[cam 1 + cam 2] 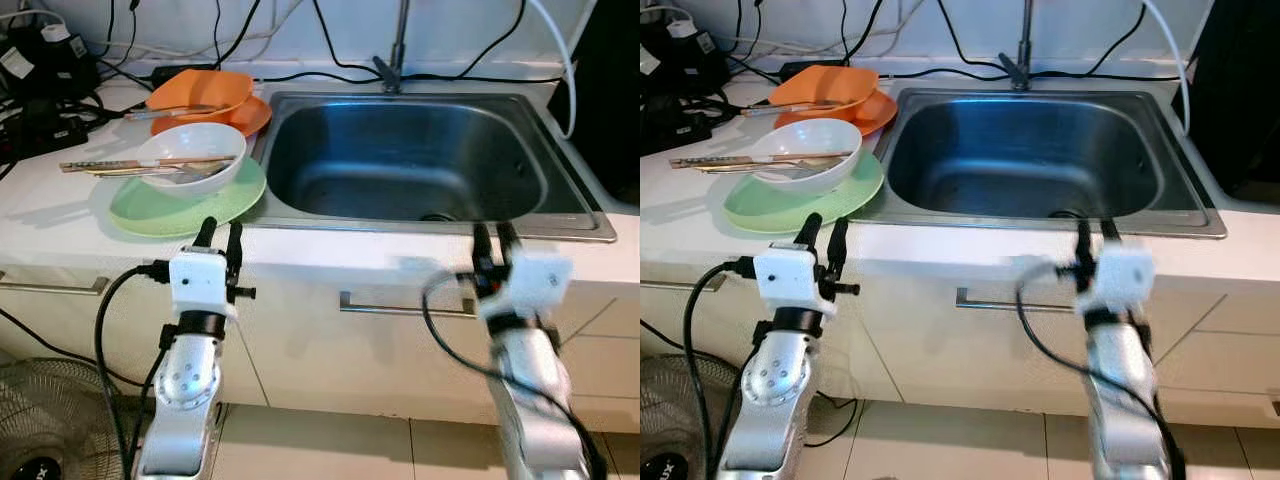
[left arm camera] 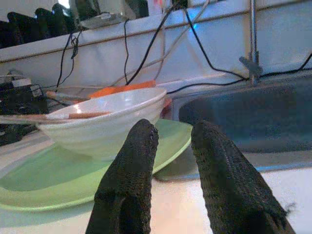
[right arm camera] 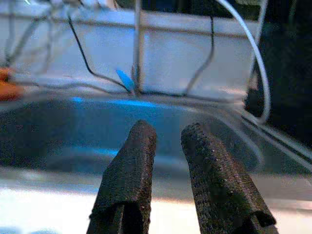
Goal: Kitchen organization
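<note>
- Dishes sat stacked on the white counter to the left of the sink: a white bowl rested on a green plate, with chopsticks laid across the bowl's rim.
- Behind that stack, an orange bowl sat on an orange plate, with what looked like a utensil lying in it.
- The sink basin appeared empty, so by my reading nothing had yet been moved into it and the organizing had barely begun.
- The left gripper was at the counter's front edge, just before the green plate, its fingers slightly parted and holding nothing.
- The right gripper was at the counter edge in front of the sink, blurred in the head views; its fingers stood a little apart and were empty too.
- Every dish remained to be handled; the green plate's stack looked like the nearest candidate for the left arm.
</note>
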